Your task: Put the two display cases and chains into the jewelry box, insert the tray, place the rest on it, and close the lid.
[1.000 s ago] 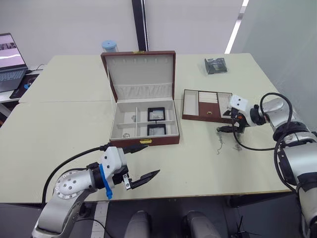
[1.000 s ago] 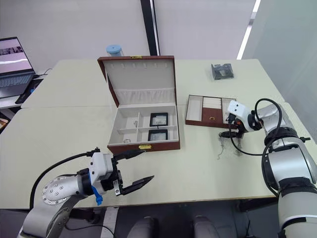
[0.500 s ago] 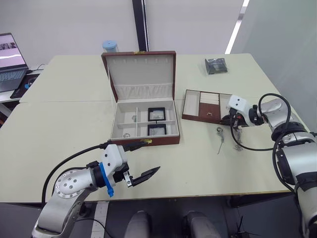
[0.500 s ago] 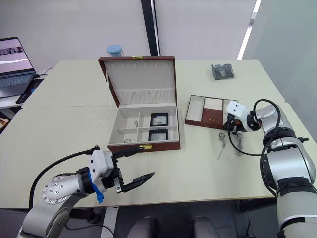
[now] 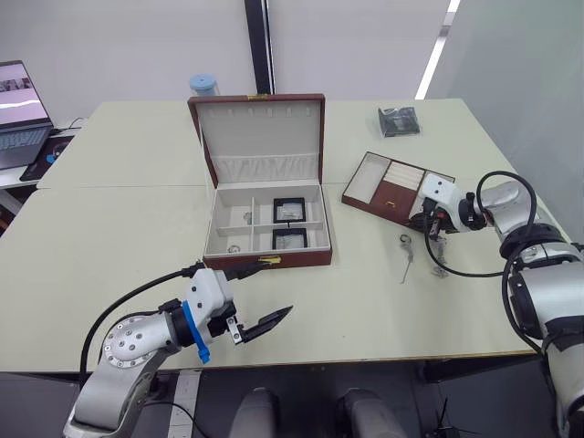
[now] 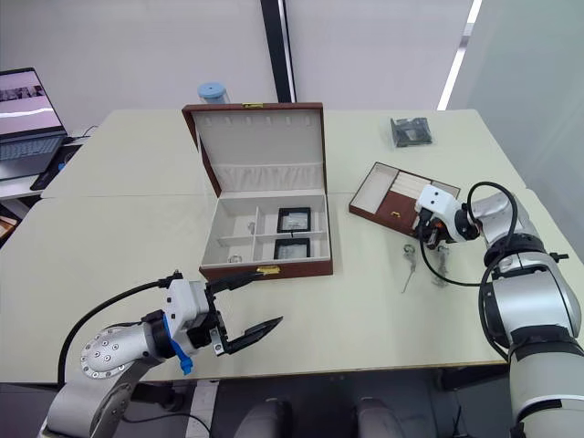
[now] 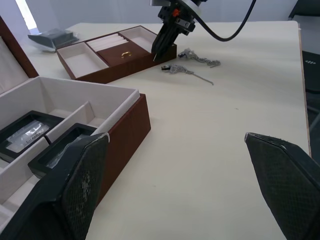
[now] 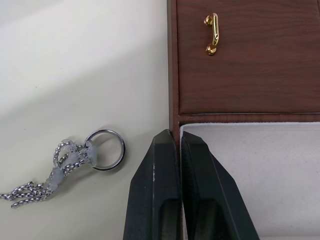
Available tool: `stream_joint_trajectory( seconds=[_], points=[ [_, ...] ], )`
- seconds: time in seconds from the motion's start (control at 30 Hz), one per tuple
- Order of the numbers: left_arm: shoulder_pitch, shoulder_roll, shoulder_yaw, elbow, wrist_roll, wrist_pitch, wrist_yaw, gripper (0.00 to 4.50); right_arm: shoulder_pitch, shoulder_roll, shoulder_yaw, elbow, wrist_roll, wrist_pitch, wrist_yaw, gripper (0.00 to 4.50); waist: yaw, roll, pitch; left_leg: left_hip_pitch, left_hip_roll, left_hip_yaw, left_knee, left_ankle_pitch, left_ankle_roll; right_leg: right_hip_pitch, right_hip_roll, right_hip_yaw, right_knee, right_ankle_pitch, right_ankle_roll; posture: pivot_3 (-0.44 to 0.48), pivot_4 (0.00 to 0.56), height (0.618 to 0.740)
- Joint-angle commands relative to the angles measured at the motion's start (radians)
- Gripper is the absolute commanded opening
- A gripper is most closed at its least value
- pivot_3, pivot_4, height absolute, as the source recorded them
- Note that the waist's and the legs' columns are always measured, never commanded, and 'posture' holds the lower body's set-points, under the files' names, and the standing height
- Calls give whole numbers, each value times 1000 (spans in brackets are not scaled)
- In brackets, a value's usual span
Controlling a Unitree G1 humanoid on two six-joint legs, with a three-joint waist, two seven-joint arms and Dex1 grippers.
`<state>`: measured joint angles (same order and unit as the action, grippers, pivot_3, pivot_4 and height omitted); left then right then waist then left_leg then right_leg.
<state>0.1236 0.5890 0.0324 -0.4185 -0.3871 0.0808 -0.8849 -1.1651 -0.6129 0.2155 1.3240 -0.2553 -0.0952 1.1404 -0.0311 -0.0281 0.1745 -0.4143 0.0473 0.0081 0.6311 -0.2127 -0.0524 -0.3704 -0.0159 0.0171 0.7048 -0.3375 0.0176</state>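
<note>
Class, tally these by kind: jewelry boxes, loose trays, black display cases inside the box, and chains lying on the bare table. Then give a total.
jewelry box: 1
tray: 1
display cases: 2
chains: 2
Total: 6

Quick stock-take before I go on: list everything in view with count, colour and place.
jewelry box: 1, reddish-brown, table centre, lid open
display cases: 2, black, inside the box
tray: 1, reddish-brown, right of the box
chains: silver, count unclear, on the table near the tray
packet: 1, dark grey, far right of the table
laptop: 1, far left
jar: 1, blue-lidded, behind the box
left gripper: open, near table edge
right gripper: shut on the tray's wall
</note>
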Motion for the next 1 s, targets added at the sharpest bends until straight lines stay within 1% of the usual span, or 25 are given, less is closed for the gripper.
stream_joint_trajectory(
  seconds=[0.03, 0.1, 0.2, 0.3, 0.4, 0.43, 0.53, 0.67, 0.73, 0.83, 0.9, 1.0],
  points=[
    [-2, -19, -9, -5, 10, -41, 8, 4500, -47, -34, -43, -12, 26, 41, 28, 13, 0, 0, 0, 0, 0, 0, 0, 0, 0, 0, 0, 0, 0, 0, 0, 0, 150, 740],
    [4, -31, -7, -5, 10, -48, 15, 4500, -57, -46, -53, -29, 38, 61, 62, 13, 1, 1, 1, 0, 0, 0, 0, 0, 0, 0, 0, 0, 0, 0, 0, 0, 150, 740],
    [21, -44, -1, -2, 13, -62, 19, 4500, -72, -66, -67, -59, 45, 105, 70, 13, 0, 3, 2, 0, 0, 1, 0, 0, 0, -1, -1, 0, 0, 0, 0, 0, 150, 740],
    [37, -49, 0, -3, 15, -72, 20, 4500, -60, -97, -74, -119, 63, 143, 162, 13, 0, 4, 3, 0, 0, 1, 0, 0, 0, -1, 0, 0, 0, 0, 0, 0, 150, 740],
    [47, -55, 1, -11, 9, -73, 30, 4500, -18, -138, -88, -246, 109, 215, 267, 13, 0, 6, 4, -1, 0, 1, -1, 0, 0, -1, 0, 1, 0, 0, 0, 0, 150, 740],
    [49, -58, 1, -15, 9, -75, 36, 4500, 11, -157, -95, -322, 130, 256, 302, 13, 0, 6, 4, -1, 0, 1, -1, 0, 0, -1, 0, 1, 0, 0, 0, 0, 150, 740],
    [59, -64, 6, -33, 2, -66, 53, 4500, 163, -237, -125, -651, 210, 414, 392, 13, 4, 6, 4, -1, 0, 0, 0, 0, 0, -1, -1, 0, -1, 0, 0, 0, 150, 740],
    [78, -68, 11, -41, -5, -59, 65, 4500, 365, -322, -175, -1065, 325, 651, 419, 13, 7, 8, 5, -2, 0, -1, 0, 0, 0, -1, -1, 0, -1, 0, 0, 0, 150, 740],
    [85, -69, 16, -45, -9, -54, 72, 4500, 455, -357, -193, -1233, 371, 723, 414, 13, 6, 8, 5, -2, 0, -1, 0, 0, 0, -1, -1, -1, -1, 0, 0, 0, 150, 740],
    [92, -78, 22, -52, -20, -37, 96, 4500, 546, -380, -201, -1411, 419, 781, 371, 13, -1, 8, 5, -1, 0, -1, 0, 0, 0, -1, 0, -1, -1, 0, 0, 0, 150, 740],
    [93, -85, 22, -58, -23, -28, 112, 4500, 583, -389, -192, -1473, 426, 775, 343, 13, -2, 8, 5, -1, 0, -1, 0, 0, 0, -1, 1, 0, -1, 0, 0, 0, 150, 740],
    [99, -98, 28, -69, -16, -21, 144, 4500, 594, -373, -167, -1546, 449, 815, 297, 13, -1, 8, 5, -1, 0, -2, 0, 0, 0, 0, 2, -1, 0, 0, 0, 0, 150, 740]
  ],
)
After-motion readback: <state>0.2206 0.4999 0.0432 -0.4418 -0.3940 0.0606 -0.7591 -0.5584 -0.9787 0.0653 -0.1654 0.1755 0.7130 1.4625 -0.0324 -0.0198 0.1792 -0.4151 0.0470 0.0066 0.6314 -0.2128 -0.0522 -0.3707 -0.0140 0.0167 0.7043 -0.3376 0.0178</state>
